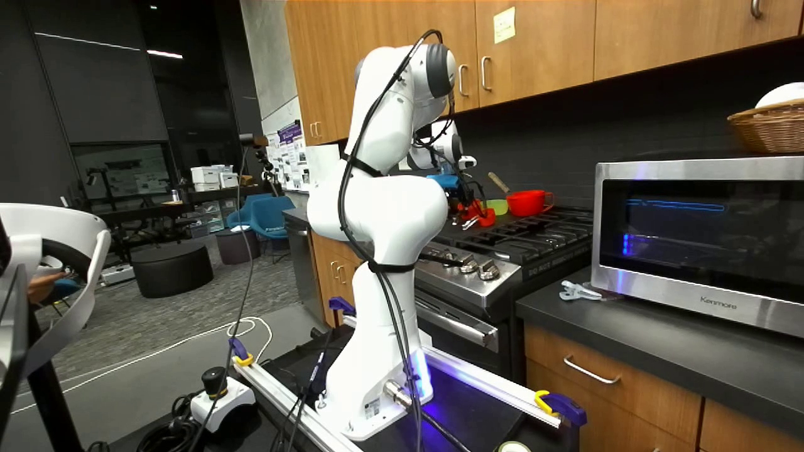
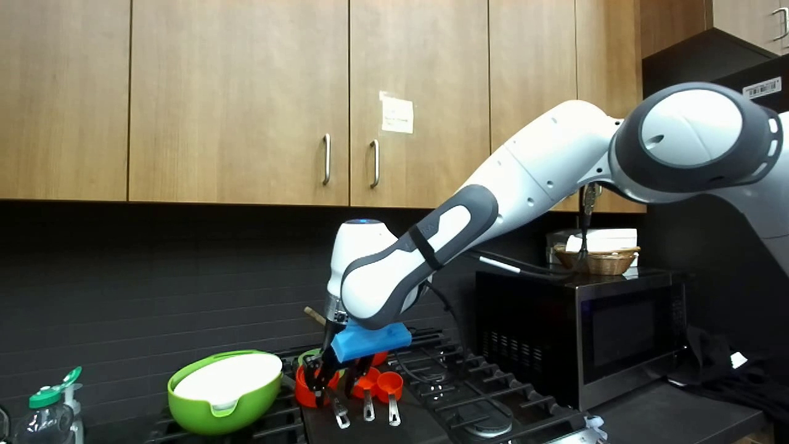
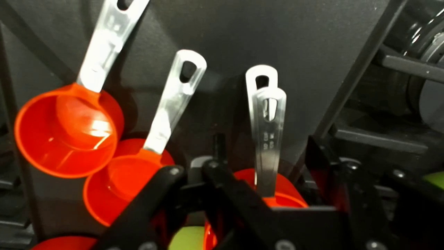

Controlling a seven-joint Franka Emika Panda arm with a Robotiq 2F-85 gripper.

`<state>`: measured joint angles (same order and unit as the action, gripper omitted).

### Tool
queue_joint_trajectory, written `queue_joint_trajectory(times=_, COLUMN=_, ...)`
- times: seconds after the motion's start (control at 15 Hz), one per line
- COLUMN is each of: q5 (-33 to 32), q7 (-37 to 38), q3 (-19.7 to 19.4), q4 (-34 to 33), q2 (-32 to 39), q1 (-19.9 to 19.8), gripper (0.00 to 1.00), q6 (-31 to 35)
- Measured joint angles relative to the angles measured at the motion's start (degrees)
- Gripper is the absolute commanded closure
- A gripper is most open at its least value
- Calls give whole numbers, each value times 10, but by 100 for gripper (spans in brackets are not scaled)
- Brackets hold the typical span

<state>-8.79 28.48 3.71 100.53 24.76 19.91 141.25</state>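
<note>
The black metal fingers [image 3: 321, 161] stood apart, either side of the silver metal handles [image 3: 269, 139] of seemingly nested round red plastic cups [image 3: 289, 191] on a flat black plate [image 3: 215, 41] — an off-centre squeeze risked twisting those overlapping handles apart.

Wht arm [image 1: 402, 213], blk cables [image 1: 343, 204]

There were four metal-handled red measuring cups [image 3: 69, 132], one microwave [image 1: 697, 245], one wicker basket [image 1: 769, 129], one stove [image 1: 502, 282] and one robot arm [image 1: 377, 210].
</note>
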Motion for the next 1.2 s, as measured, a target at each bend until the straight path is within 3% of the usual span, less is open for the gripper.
queue_joint_trajectory(times=0.27, q5=0, q7=0, q3=0, q4=0, q2=0, q1=0, gripper=99, q6=0)
queue_joint_trajectory(times=1.2, q5=0, q7=2, q3=-2, q4=12, q2=-35, q1=0, gripper=96, q6=1)
